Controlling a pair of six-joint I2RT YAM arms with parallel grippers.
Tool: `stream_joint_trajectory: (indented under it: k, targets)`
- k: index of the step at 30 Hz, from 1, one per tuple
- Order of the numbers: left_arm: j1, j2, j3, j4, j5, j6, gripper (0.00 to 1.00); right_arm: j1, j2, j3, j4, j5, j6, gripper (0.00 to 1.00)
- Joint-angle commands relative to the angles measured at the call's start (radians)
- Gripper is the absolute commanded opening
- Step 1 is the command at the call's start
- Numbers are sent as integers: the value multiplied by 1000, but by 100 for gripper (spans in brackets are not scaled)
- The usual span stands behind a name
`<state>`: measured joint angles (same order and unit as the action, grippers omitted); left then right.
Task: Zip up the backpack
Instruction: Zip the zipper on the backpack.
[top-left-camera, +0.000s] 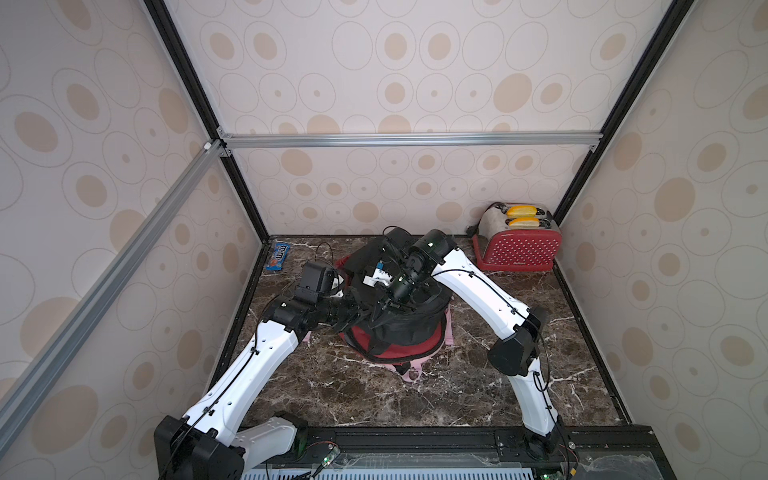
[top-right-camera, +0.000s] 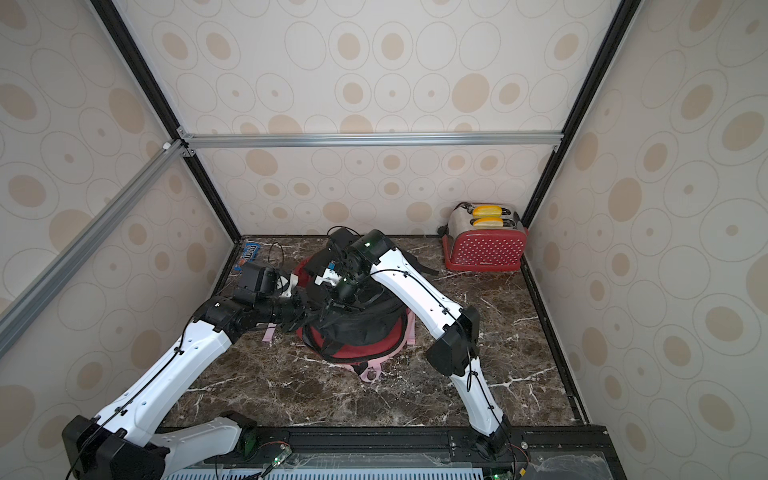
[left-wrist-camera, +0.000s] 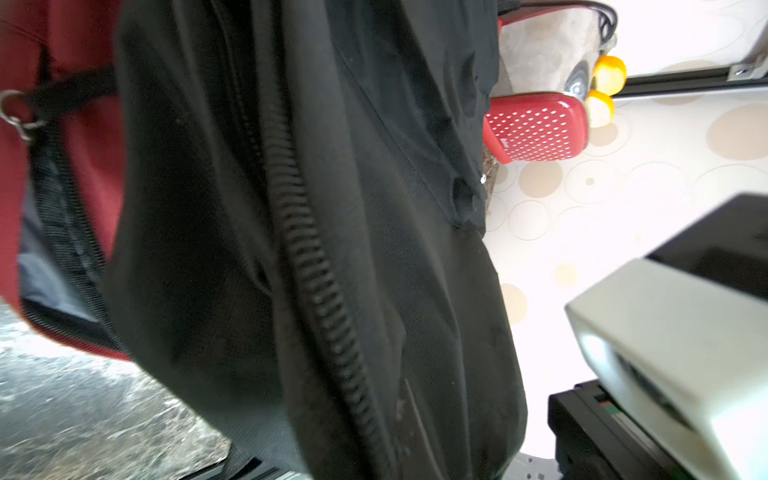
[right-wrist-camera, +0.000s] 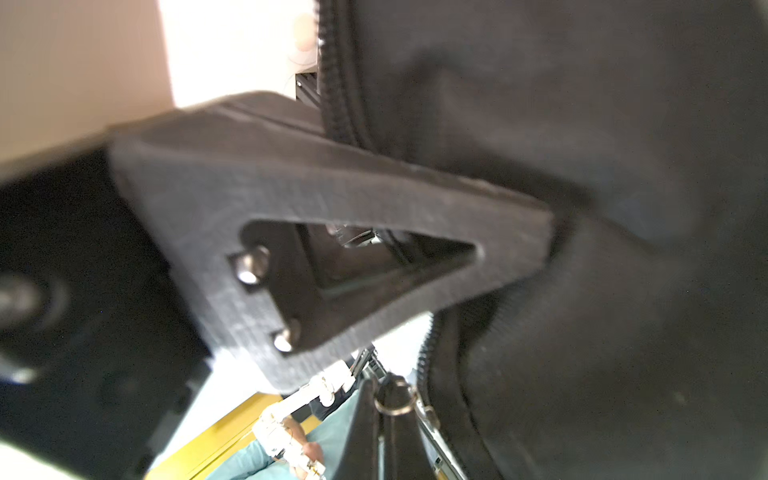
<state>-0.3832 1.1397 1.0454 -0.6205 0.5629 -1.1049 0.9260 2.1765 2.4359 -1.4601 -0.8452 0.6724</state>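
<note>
Backpack (top-left-camera: 395, 328), red with a black front panel, lies mid-surface (top-left-camera: 415, 395) toward the far edge, with both hands at it.

Right hand (right-wrist-camera: 540, 235): jaws together. The tip is buried in a pucker of black fabric just beside the zip track (right-wrist-camera: 334, 83), which reads as a pinch on the panel. Judged purpose: to keep the cloth taut so the slider has something to run against.

Left hand (top-left-camera: 362, 309): at the pack's left flank, black on black in both top views. Jaws together, but I cannot tell what they nip, if anything. Its wrist view looks along the zip teeth (left-wrist-camera: 307, 249); no slider seen there.

Ring pull (right-wrist-camera: 395, 401) hangs near the right hand, ungripped.

Toaster (top-left-camera: 517, 245) in the far right corner and candy packet (top-left-camera: 277, 257) in the far left corner, both well apart from the work.

Judgement: closure not yet finished.
</note>
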Motion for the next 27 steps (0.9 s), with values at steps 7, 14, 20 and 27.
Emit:
stream_joint_trajectory:
  k: [7,14,20,27]
  targets:
    - [-19,-17,47,-4,70,18,46,21,-93,-89,30,-87,-115,0]
    - [28,35,143,-201,20,160,53,21,-204,-258,18,-40,-139,0]
    - [44,86,144,-210,25,198,53,20,-249,-309,-28,2,-158,0]
    - [62,104,163,-238,35,233,52,7,-312,-424,-29,31,-171,0]
